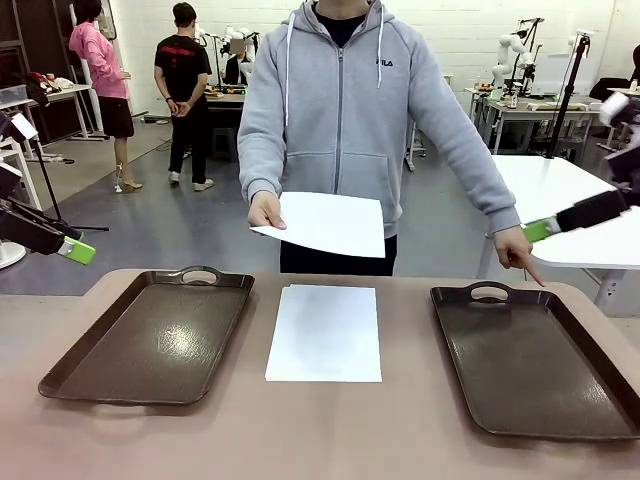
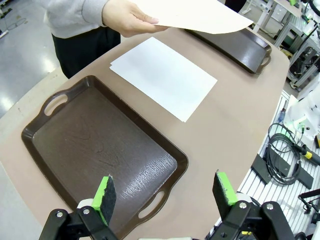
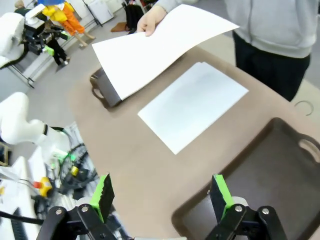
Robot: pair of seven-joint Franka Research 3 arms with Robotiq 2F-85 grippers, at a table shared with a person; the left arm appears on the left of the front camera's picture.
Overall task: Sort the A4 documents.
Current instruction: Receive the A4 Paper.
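Note:
A stack of white A4 documents (image 1: 325,332) lies on the table between two brown trays; it also shows in the wrist views (image 2: 162,75) (image 3: 192,105). The person holds one more white sheet (image 1: 325,222) (image 2: 200,15) (image 3: 155,47) in one hand (image 1: 265,212) above the stack's far end. Their other hand (image 1: 520,250) points a finger down at the right tray (image 1: 535,360). My left gripper (image 1: 77,250) (image 2: 165,190) hovers open above the left tray (image 1: 150,340) (image 2: 100,145), holding nothing. High over the right tray's (image 3: 260,185) near side, my right gripper (image 1: 538,230) (image 3: 161,194) is open with nothing between its fingers.
Both trays hold nothing. The person stands at the table's far edge, in the middle. In the left wrist view, cables (image 2: 282,160) lie on a white platform beside the table. Other tables and people are far behind.

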